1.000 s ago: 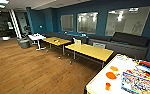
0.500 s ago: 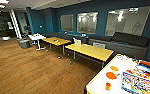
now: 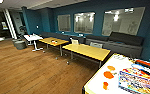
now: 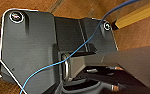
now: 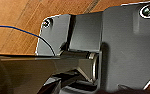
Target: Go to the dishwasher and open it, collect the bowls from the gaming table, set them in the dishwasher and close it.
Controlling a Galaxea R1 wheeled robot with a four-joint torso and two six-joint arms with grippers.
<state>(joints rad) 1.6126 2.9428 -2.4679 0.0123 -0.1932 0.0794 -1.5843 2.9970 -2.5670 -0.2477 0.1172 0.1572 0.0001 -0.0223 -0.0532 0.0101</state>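
Driving phase. Gaming table (image 3: pixel 101 80) at lower right of head view; orange bowls (image 3: pixel 108 74) on its white top, probably three, blurred. Claw states: cannot tell. Approach square, stop near edge, clear yellow tables (image 3: pixel 87 51).

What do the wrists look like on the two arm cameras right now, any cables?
Both wrists carry a wide dark grey plate with round silvery fittings at its corners and a jointed bar beside it. A thin blue cable loops across the left plate; another blue cable runs beside the right plate.
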